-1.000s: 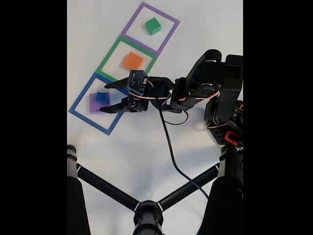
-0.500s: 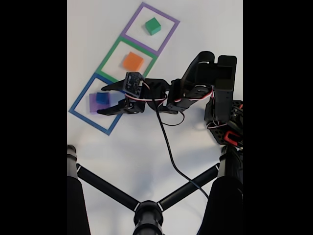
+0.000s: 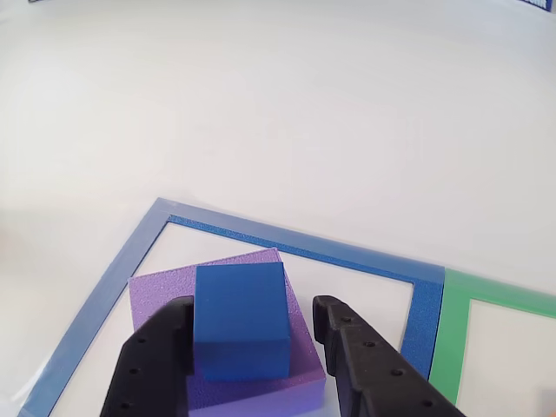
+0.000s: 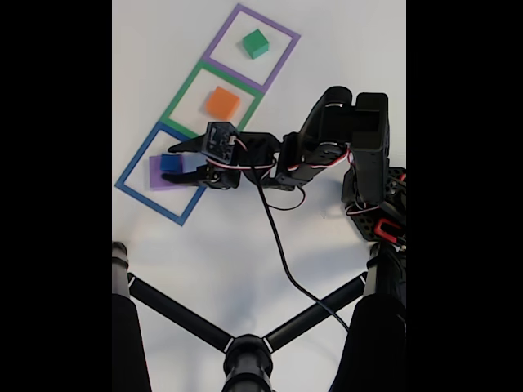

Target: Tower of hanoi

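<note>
Blue cube (image 3: 241,320) sat on top of the purple block (image 3: 156,291) inside the blue-outlined square (image 4: 131,167), with your gripper (image 3: 252,317) coming in from 6 o'clock in the other view, jaws spread, one black finger (image 3: 148,369) on each side of the cube and not clearly touching it. In the fixed view the orange block (image 4: 221,102) was in the green square at about 1 o'clock from that stack, and the green cube (image 4: 255,42) sat further along in the purple square.

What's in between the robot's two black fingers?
The blue cube sits between the gripper's fingers in the other view, resting on the flat purple block. The fixed view shows the same.
</note>
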Controlling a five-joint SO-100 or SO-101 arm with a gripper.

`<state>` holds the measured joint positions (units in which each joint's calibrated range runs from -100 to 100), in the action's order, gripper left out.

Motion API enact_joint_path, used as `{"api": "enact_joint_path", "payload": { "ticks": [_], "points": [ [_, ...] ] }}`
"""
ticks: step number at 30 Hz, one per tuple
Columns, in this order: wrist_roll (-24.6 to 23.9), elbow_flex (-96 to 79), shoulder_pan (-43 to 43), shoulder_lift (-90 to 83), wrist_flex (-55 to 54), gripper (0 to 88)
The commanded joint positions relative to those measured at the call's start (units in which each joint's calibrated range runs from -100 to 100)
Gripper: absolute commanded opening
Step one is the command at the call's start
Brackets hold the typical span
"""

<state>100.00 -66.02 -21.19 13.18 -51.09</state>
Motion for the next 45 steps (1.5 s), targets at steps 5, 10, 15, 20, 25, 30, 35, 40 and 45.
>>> {"api": "enact_joint_path", "payload": {
  "ticks": [5,10,15,20,25,30,35,40,45],
  "points": [
    [0.0,1.5,-1.0,-0.4,-0.1,5.5],
    [0.0,1.1,-1.1,-0.8,0.1,3.4],
    [0.0,0.9,-1.0,-2.0,1.9,2.5],
    [0.0,0.9,-1.0,-4.2,3.5,1.9],
    [0.0,1.1,-1.3,-10.9,10.4,1.6],
    [0.0,2.1,-1.0,-21.0,22.8,1.3],
    [0.0,5.3,0.1,-32.8,41.1,1.3],
    [0.0,12.2,1.9,-42.6,61.7,1.3],
    [0.0,21.8,4.4,-48.8,81.3,1.1]
  ]
}}
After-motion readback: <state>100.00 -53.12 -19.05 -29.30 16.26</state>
